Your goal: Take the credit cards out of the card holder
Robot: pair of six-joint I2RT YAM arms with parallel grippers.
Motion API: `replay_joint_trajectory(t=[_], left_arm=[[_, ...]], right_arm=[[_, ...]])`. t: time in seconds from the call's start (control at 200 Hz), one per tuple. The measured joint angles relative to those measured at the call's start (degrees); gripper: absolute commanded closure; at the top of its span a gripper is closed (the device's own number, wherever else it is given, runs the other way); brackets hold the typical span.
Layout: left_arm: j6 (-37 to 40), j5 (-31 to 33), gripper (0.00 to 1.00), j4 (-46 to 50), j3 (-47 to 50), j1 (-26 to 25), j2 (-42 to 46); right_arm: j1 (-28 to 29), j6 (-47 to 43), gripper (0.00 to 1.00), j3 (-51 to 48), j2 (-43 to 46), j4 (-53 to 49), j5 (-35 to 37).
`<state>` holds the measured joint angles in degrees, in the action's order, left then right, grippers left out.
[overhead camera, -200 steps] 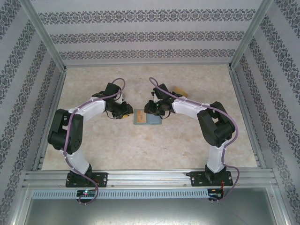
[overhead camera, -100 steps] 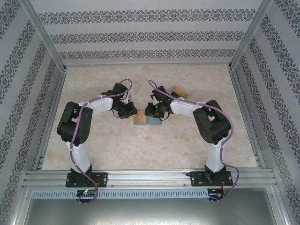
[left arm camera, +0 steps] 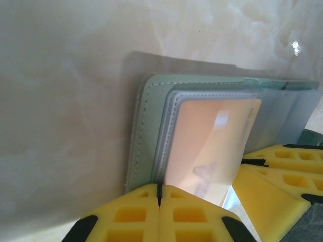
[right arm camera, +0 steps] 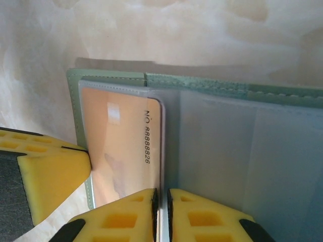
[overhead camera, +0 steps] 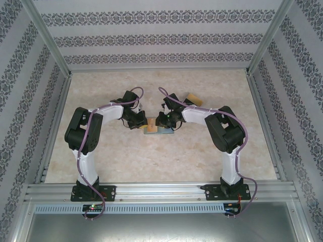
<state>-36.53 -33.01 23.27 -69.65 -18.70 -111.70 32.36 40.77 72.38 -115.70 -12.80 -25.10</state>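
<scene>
Nearby, loose tan card [overhead camera: 193,98]; clear sleeve [right arm camera: 222,151] covers orange card [right arm camera: 123,146].

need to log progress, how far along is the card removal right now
Done: one tan card seems already out, lying flat on the table. In hand: the left gripper is shut at the outer edge of the card holder, and the right gripper appears to pinch the inner edge of the orange card, not yet pulled out. Left: sliding that card free; whether more cards remain inside is unclear.
</scene>
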Motion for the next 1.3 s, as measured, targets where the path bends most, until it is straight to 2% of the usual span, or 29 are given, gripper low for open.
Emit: replay_joint_trajectory(t=[1.019,1.299], left_arm=[[0.02,0.00,0.97,-1.38,0.50,0.04,-0.22],[0.04,-0.07,0.97,-1.46,0.50,0.04,-0.22]], right_arm=[[-1.14,-0.15,0.84,-0.02,0.00,2.58,-3.72],[-1.09,-0.17,0.80,-0.02,-0.74,2.32,-2.89]])
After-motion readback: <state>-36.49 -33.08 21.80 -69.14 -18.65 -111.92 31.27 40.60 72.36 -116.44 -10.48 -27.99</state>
